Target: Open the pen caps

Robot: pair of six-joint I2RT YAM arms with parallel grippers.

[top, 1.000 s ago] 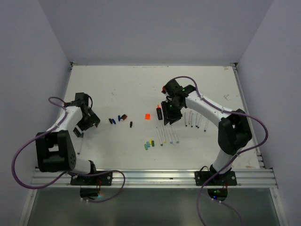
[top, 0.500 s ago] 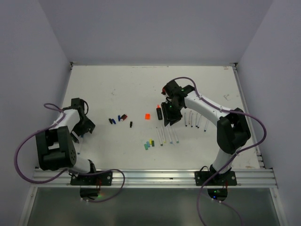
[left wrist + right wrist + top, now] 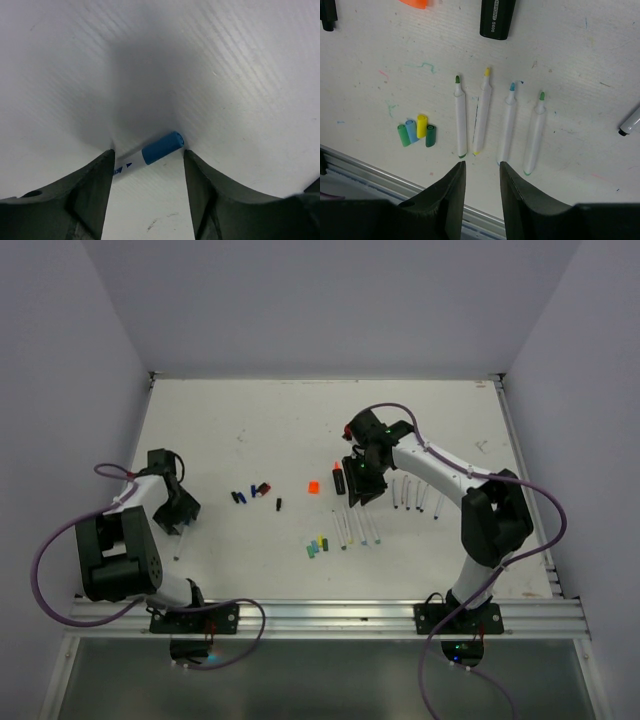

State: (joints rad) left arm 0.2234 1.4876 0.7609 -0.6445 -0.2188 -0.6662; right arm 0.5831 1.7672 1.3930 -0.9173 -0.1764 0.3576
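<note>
Left wrist: left fingers (image 3: 87, 200) apart, blue-capped pen (image 3: 147, 155) flat on desk (image 3: 235, 75) between them, lying nearly along closing line. Turn wrist, pinch across barrel (image 3: 124, 166), leave blue cap (image 3: 162, 147) free. Right fingers (image 3: 447, 210) apart, empty, above uncapped pens (image 3: 461, 122).

Even, bright light falls from overhead in the top view. The table (image 3: 300, 420) reads clean white, with a thin glare strip along its far edge, and shadows under the arms are short and soft. At the left wrist, a broad grey shadow pools above the blue cap (image 3: 161, 147), and the left fingers (image 3: 90, 200) are dark and blurred. At the right wrist, the pens (image 3: 461, 120) are sharp with faint shadows, while the right fingers (image 3: 447, 205) are dark and soft-edged.
</note>
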